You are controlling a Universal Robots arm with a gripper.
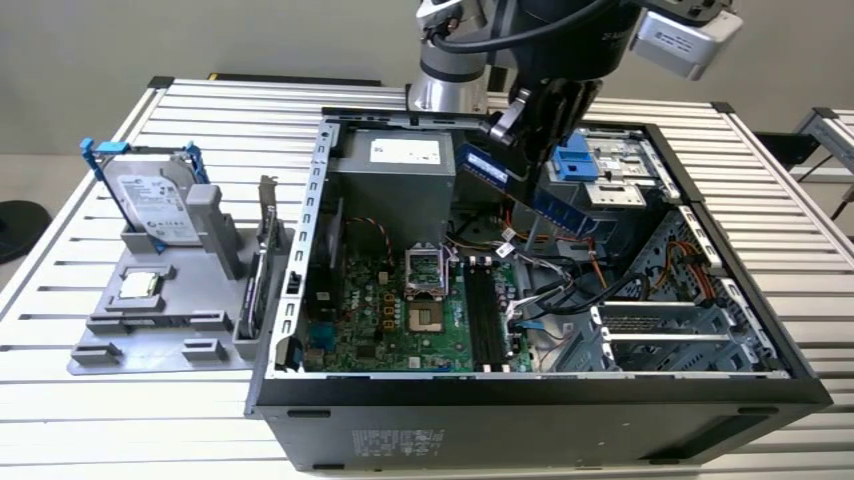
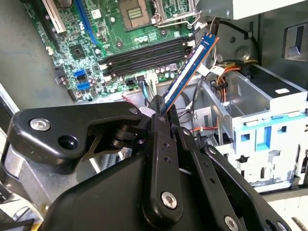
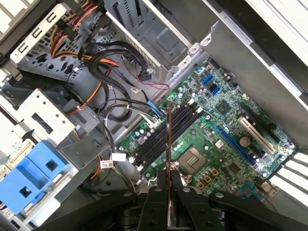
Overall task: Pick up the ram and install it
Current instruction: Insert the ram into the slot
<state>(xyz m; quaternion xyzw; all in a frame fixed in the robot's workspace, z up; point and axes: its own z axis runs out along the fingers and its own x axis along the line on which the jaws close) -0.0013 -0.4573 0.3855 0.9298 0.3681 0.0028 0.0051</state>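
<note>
Ram [image 2: 188, 70] over open case [image 1: 534, 400], slatted table [image 1: 107, 420]

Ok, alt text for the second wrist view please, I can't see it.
The black tool grips a blue ram stick by the middle, tilted above the open case. Beyond it lie the green motherboard and its empty memory slots.

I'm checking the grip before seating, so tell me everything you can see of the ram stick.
The ram is a long, thin circuit-board stick, blue with a copper-coloured edge. The end effector is shut on the middle; both ends jut out free, tilted in the exterior view. It hangs inside the open computer case, above the motherboard, not seated in the black memory slots, seemingly touching nothing else.
</note>
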